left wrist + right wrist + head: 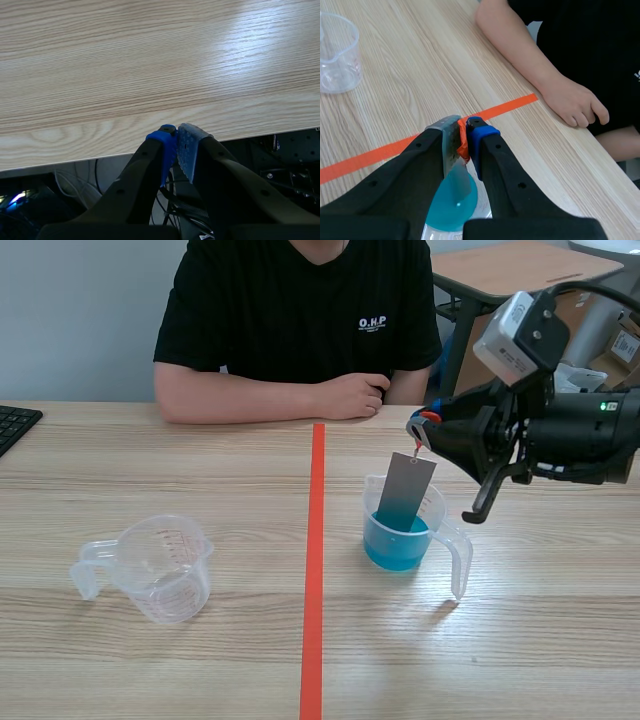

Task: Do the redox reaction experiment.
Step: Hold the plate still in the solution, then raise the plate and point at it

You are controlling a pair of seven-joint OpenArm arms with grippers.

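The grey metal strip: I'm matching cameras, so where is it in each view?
Scene view: the grey metal strip hangs from the right gripper into the blue liquid, right of the orange tape line.
Left wrist view: not in it.
Right wrist view: pinched between that gripper's fingers, above the liquid.
Shared landmark: the tape line.

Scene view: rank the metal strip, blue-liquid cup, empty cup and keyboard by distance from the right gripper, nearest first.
1. metal strip: clamped in the right gripper, hanging below it.
2. blue-liquid cup: under the gripper, right of the tape line.
3. empty cup: left of the tape line.
4. keyboard: farthest left, beyond the empty cup.
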